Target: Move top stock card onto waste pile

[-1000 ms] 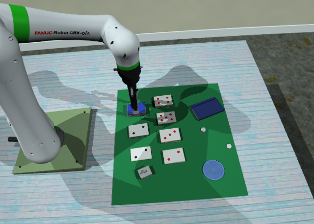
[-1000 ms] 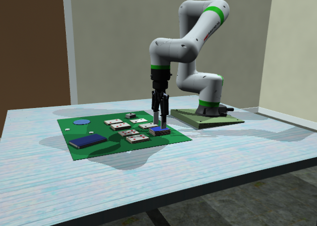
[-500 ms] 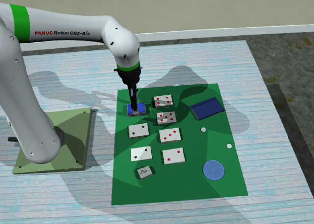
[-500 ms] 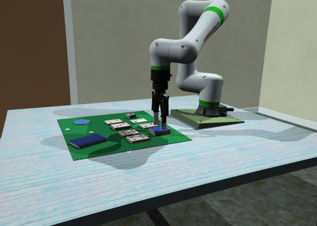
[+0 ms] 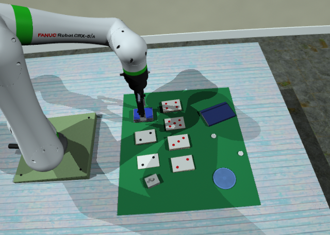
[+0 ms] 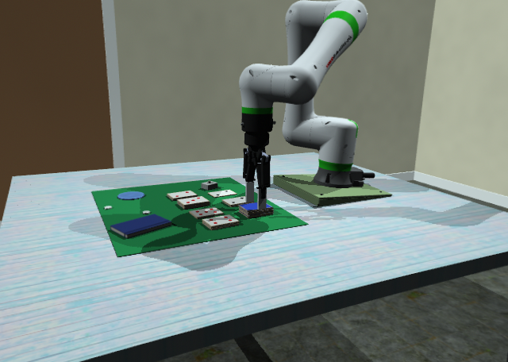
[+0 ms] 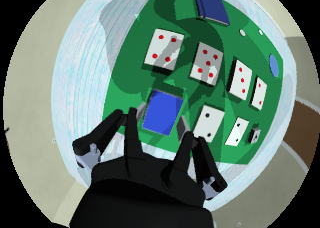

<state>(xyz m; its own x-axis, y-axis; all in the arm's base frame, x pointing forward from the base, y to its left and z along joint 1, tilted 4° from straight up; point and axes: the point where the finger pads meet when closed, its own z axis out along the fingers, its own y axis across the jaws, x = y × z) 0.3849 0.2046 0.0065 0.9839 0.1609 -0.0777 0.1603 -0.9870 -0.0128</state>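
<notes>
The face-down stock (image 5: 143, 114) is a short pile with a blue-backed top card, at the far left corner of the green mat (image 5: 186, 150). It also shows in the exterior view (image 6: 255, 209) and the wrist view (image 7: 163, 112). The waste pile (image 5: 171, 105), face up with black pips, lies beside it on the near side. My gripper (image 5: 141, 116) is down at the stock, with one finger on each side of the top card (image 7: 162, 120). The fingers stand half open. I cannot tell whether they touch the card's edges.
Several face-up cards lie in two columns on the mat, such as one with red pips (image 5: 174, 123) and one with black pips (image 5: 145, 136). A dark blue box (image 5: 217, 113), a blue disc (image 5: 224, 178), two small white discs (image 5: 213, 135) and a grey block (image 5: 152, 180) also sit there.
</notes>
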